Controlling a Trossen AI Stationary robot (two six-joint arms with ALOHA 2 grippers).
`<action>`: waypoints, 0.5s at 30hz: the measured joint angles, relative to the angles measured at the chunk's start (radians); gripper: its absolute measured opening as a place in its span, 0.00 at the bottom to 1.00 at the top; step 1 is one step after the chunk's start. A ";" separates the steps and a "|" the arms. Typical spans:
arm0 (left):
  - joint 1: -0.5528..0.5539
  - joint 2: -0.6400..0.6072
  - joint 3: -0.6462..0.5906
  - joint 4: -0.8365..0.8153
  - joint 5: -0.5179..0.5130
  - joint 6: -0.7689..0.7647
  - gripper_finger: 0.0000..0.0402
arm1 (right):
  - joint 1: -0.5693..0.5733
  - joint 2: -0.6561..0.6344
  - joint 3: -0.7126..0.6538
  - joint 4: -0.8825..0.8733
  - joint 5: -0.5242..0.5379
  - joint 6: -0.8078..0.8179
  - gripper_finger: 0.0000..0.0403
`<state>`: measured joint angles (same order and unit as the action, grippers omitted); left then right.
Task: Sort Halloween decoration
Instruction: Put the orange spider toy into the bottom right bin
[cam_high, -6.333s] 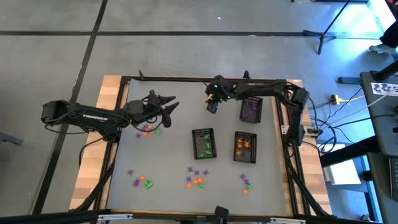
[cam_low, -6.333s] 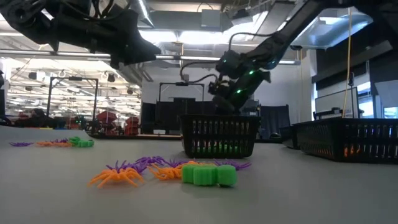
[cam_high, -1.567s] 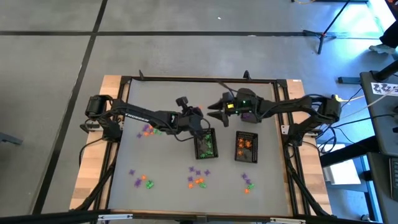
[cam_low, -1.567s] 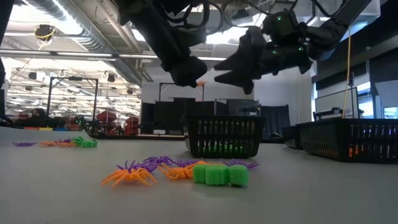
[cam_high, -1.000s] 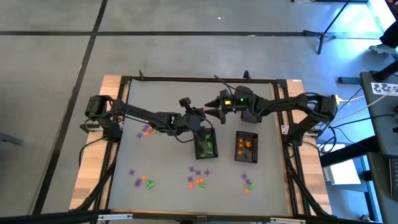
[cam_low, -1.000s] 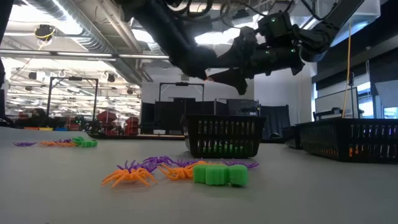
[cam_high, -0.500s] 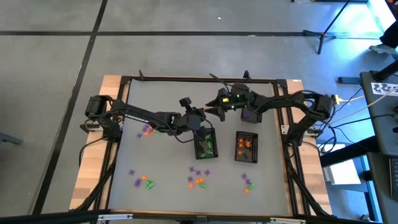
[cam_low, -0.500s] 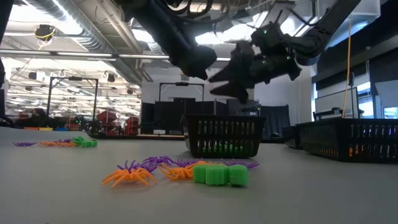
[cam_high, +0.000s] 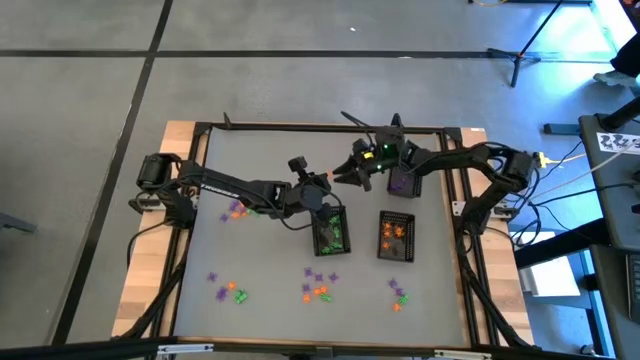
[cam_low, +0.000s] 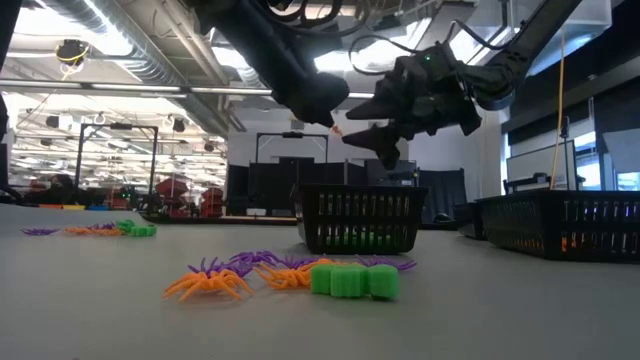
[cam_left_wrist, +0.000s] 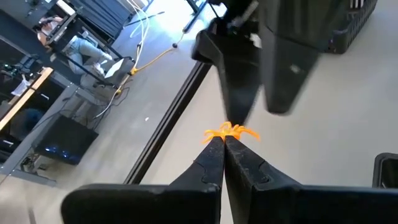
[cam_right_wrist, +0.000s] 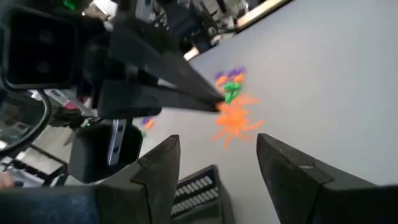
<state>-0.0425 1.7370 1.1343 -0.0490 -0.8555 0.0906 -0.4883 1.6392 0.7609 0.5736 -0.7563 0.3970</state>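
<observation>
The left gripper (cam_left_wrist: 222, 144), pinched on an orange spider (cam_left_wrist: 230, 132), holds it in mid-air above the table (cam_high: 260, 265) for handover. The right gripper (cam_right_wrist: 219, 146) faces it, fingers spread to receive the spider.

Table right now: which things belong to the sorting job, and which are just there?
In the job:
- orange spider pinched in the shut left gripper
- open right gripper facing it
- loose trinkets
- three baskets

Just there:
- table frame
- cables
</observation>
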 joint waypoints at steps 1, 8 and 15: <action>0.000 0.000 0.000 0.002 0.000 0.000 0.00 | 0.003 0.003 0.000 0.005 -0.003 0.001 0.52; -0.007 0.000 0.000 0.015 0.010 0.001 0.00 | 0.011 0.035 -0.001 0.082 -0.030 0.048 0.52; -0.013 0.000 0.000 0.042 0.012 0.026 0.00 | 0.010 0.049 -0.001 0.087 -0.035 0.048 0.52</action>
<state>-0.0558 1.7370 1.1343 -0.0066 -0.8436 0.1164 -0.4782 1.6879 0.7601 0.6605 -0.7909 0.4451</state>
